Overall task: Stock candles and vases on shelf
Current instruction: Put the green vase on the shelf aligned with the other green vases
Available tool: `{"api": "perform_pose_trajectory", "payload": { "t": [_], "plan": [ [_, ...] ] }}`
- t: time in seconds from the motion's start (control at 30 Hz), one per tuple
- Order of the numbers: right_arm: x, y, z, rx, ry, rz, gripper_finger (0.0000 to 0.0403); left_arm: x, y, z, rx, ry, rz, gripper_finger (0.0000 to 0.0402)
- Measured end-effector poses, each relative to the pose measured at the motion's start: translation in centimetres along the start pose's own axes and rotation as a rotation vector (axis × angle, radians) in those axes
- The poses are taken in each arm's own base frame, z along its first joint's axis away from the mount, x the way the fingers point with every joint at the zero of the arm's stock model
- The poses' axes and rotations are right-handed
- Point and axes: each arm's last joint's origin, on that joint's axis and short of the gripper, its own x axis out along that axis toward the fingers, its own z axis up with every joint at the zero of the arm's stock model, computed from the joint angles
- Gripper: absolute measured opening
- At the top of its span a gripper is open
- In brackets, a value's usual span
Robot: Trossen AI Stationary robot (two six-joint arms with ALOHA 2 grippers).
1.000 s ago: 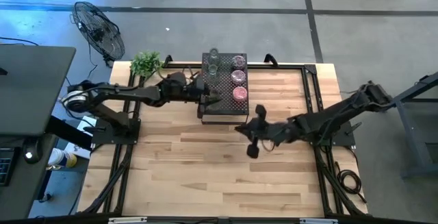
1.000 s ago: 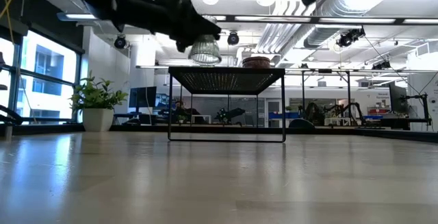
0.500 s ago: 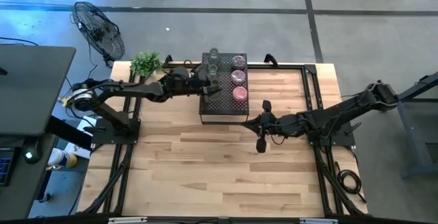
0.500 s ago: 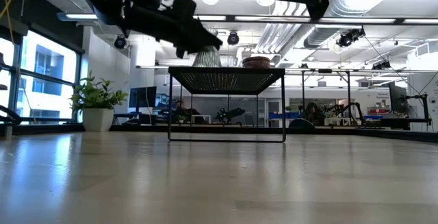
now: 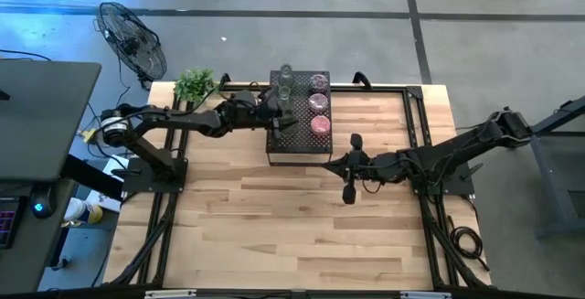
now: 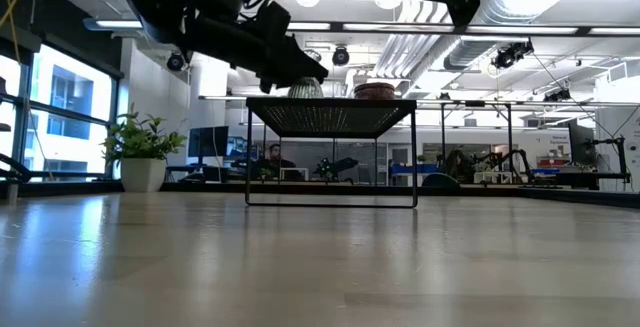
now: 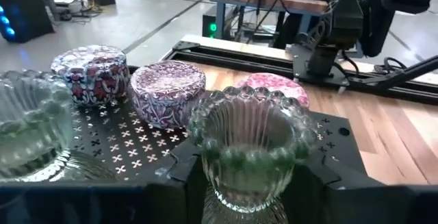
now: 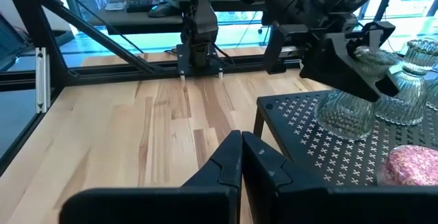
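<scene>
Gripping ribbed vase, left hand, over shelf

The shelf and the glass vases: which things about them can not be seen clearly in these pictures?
- Left wrist view: the base of the held vase is cut off by the picture's edge and left gripper.
- Low view: the left arm hides most of that vase; the shelf rim hides whether it touches.
- High view: the vases are too small to see in detail.

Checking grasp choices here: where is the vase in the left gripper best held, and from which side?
The vase is best held at its narrow neck, below the beaded rim, approached from the shelf's left edge as the left gripper does. It stands upright, candles crowd the right side, and the flared rim probably resists slipping.
</scene>
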Motion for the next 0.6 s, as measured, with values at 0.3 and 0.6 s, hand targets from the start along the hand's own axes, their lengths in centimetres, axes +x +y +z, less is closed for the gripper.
{"api": "perform_pose_trajectory", "payload": {
  "t": [0.3,0.6],
  "plan": [
    [0.0,0.0,0.0,0.0,0.0,0.0,0.0002,-0.01,-0.08,-0.3,-0.011,0.031,-0.03,0.0185],
    [0.0,0.02,-0.01,0.0,0.001,0.005,0.0002,-0.28,-0.22,-0.24,-0.012,0.048,-0.057,0.0188]
  ]
}}
